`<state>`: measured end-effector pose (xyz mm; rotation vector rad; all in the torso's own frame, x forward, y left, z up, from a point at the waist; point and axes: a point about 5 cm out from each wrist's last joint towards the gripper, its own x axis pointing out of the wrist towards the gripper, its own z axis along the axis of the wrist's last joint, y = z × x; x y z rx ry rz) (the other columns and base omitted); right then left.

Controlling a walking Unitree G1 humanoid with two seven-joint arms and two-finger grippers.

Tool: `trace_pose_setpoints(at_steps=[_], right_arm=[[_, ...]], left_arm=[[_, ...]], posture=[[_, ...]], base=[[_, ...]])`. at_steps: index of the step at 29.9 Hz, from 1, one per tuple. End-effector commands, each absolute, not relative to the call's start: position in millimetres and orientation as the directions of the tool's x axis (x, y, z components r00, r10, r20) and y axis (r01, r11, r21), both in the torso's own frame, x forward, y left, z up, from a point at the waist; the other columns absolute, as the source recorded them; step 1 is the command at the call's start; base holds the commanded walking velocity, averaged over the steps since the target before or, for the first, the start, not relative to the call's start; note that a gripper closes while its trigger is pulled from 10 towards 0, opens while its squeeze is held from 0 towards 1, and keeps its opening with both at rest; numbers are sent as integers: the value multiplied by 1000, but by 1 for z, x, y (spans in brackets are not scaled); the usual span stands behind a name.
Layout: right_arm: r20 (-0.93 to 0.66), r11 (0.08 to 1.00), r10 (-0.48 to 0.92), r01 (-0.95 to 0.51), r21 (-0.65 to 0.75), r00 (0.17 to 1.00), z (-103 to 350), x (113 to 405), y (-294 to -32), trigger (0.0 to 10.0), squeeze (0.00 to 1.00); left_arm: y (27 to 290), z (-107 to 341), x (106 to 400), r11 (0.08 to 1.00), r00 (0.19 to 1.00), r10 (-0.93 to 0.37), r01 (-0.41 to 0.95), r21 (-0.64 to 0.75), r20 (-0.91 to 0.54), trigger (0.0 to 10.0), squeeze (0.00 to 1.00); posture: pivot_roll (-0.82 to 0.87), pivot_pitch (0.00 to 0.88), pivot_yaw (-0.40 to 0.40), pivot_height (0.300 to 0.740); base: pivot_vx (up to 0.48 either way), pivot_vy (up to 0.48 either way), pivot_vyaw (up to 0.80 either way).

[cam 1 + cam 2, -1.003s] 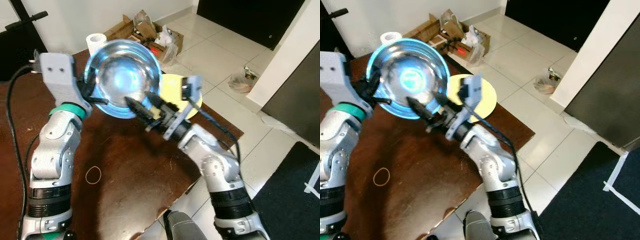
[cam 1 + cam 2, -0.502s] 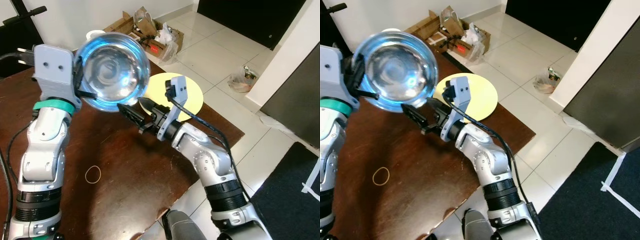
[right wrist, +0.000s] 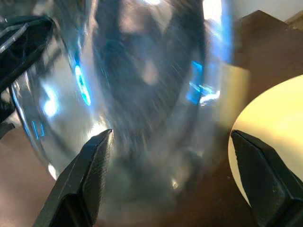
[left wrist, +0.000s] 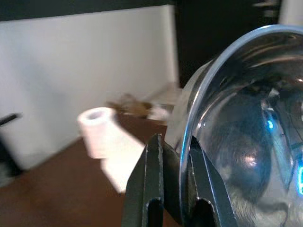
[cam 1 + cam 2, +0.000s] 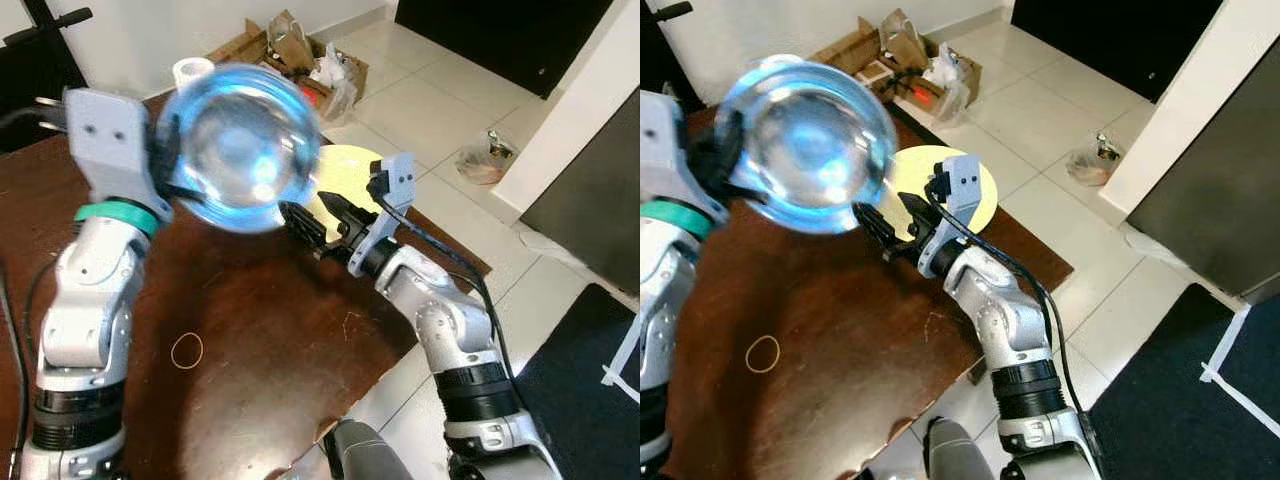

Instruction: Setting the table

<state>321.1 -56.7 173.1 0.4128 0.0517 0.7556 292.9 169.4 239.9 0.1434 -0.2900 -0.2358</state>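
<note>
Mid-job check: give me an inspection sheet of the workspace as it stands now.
Surface: dark brown table, scuffed.
Job's things: steel bowl held up off the table; yellow plate at the table's far corner.
Clutter: rubber band; paper roll.
Grippers: left gripper shut on the bowl's rim; right gripper open just beside the bowl.
Cables: black cable along the right arm.
Surroundings: tiled floor, cardboard boxes, bag.

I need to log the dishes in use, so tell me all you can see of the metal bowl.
The metal bowl is a round, shiny steel mixing bowl with a thin rim, reflecting blue light. The left hand clamps its rim between both fingers and holds it in the air, tilted on edge, above the brown table. The right hand is open just beside it, not touching.
</note>
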Motion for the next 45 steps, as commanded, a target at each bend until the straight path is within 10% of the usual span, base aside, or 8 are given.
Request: trace_pose_setpoints(at_steps=[1,14,15,16,38,39,45], right_arm=[[104,667,656,-638,385,748,173,324,-60,10000,0],[60,712,613,-583,391,788,169,333,-63,10000,0],[47,724,600,-566,395,799,166,334,-63,8863,0],[49,728,594,-562,394,803,165,334,-64,0,0],[160,685,594,-600,412,788,175,328,-60,0,0],[165,685,592,-600,412,789,175,328,-59,0,0],[181,690,577,-593,416,797,177,329,-61,0,0]], left_arm=[[167,242,289,954,920,-281,237,183,275,10000,0],[153,244,280,909,872,-414,382,165,263,10000,0],[152,244,279,903,865,-429,399,161,261,10000,0],[150,245,278,896,858,-443,413,162,259,10000,0],[139,235,276,855,837,-505,451,256,210,10000,0],[138,235,277,857,838,-503,452,247,211,10000,1000],[139,238,280,859,833,-505,460,223,226,10000,1000]], posture=[[-172,24,-8,740],[-168,24,-8,740],[-167,26,-8,740],[-168,26,-7,740],[-175,28,-5,740],[-175,28,-4,740],[-175,27,-3,740]], base=[[0,0,0],[0,0,0],[0,0,0],[0,0,0],[0,0,0],[0,0,0],[0,0,0]])
